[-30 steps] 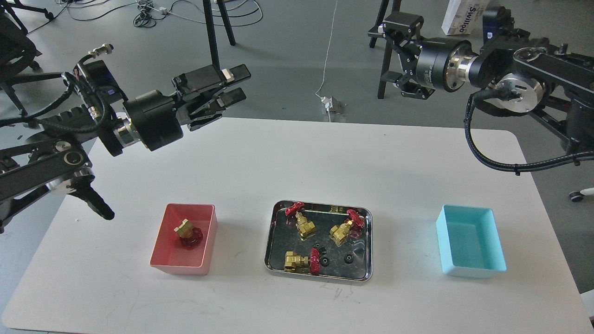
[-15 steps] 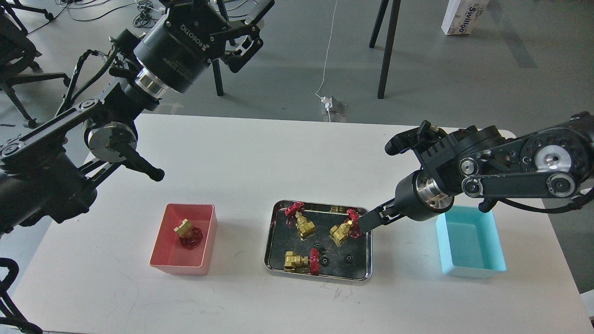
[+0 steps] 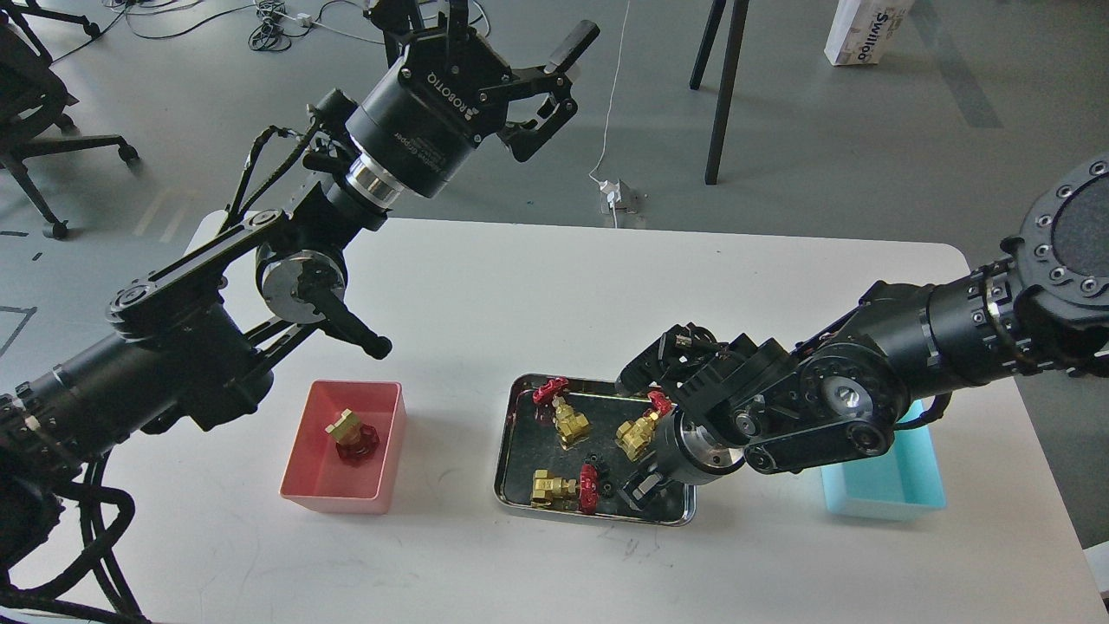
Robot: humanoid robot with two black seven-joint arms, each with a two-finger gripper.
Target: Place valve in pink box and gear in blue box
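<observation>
The salmon-pink box (image 3: 333, 501) sits front left with one brass valve with a red handwheel (image 3: 351, 433) inside. Three more valves (image 3: 565, 414) (image 3: 639, 431) (image 3: 561, 488) and tiny black gears (image 3: 594, 460) (image 3: 607, 490) lie in the shiny steel tray (image 3: 505, 451). My right gripper (image 3: 638, 488) reaches down into the tray's front right corner, beside the gears; its fingers are dark and cannot be told apart. The cyan-blue box (image 3: 875, 503) is at the right, partly hidden behind my right arm. My left gripper (image 3: 524, 43) is open and empty, high above the table's far edge.
My left arm's elbow and a black peg (image 3: 359, 334) hang over the table just behind the pink box. My right forearm (image 3: 910, 355) crosses above the blue box. Chair legs, cables and a stand are on the floor beyond the table.
My right arm has swung down and left, from the tray's right rim into its front right corner, covering one gear. My left gripper has moved right and stays raised.
</observation>
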